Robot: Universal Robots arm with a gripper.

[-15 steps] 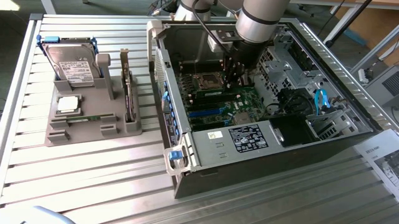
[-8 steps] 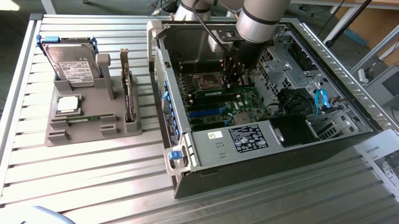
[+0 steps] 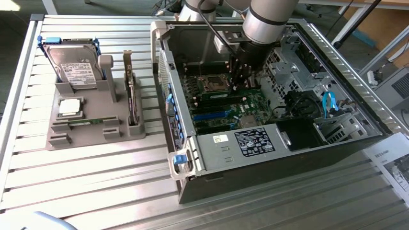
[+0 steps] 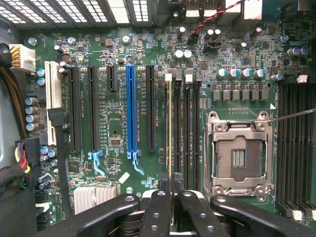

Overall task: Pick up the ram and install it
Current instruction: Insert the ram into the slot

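In the wrist view the ram [image 4: 170,138] is seen edge-on as a thin pale-green line running out from between my fingertips. My gripper [image 4: 170,195] is shut on it, one black finger [image 4: 157,210] on each side. The stick hangs over the row of black memory slots [image 4: 186,128] beside the open processor socket [image 4: 238,158]; whether it touches a slot I cannot tell. In the exterior view my gripper [image 3: 240,81] reaches down into the open computer case [image 3: 268,143], just above the motherboard. A second, similar green stick [image 3: 86,122] lies in the grey holder [image 3: 61,139].
The grey holder at the exterior view's left also carries a hard drive [image 3: 73,64], a silver-topped processor [image 3: 69,108] and an upright expansion card [image 3: 131,96]. On the motherboard are a blue card slot [image 4: 131,108], black card slots, and cables [image 4: 19,158] at the case wall.
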